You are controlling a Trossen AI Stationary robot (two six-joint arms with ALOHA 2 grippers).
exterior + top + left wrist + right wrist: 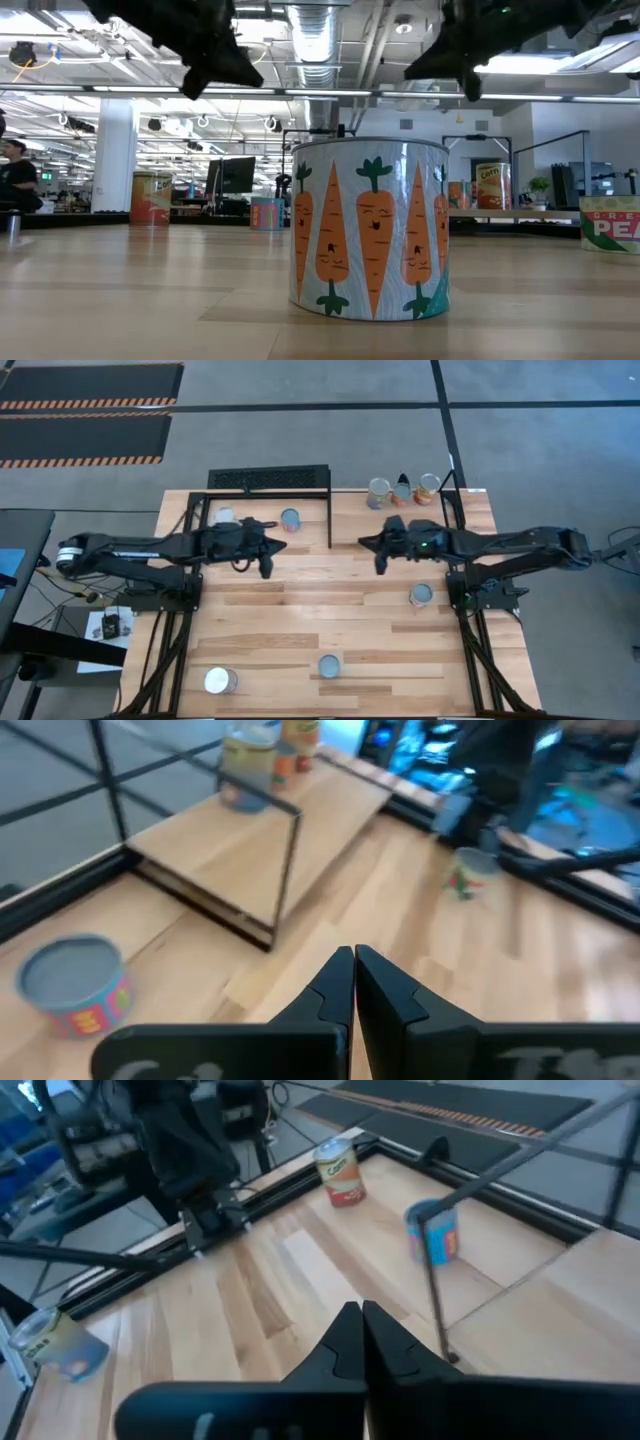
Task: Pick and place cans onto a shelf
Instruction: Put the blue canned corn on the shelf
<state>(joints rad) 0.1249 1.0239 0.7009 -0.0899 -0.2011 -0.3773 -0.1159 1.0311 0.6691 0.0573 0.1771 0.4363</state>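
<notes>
High view shows the left gripper [268, 567] and the right gripper [380, 565] both pinched shut and holding nothing, hanging just in front of the shelf [390, 520], where three cans [379, 492] stand at the back.

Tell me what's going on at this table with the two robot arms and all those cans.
Neither arm is handling anything at this moment. The left tool and the right tool both hang shut and empty above the middle of the wooden table, facing each other. Five cans sit at the back by the black frame bars: a white-topped can, a blue can and a group of three cans. Three more wait on the open table: a carrot can, a can at the front left and a can near the right arm.
</notes>
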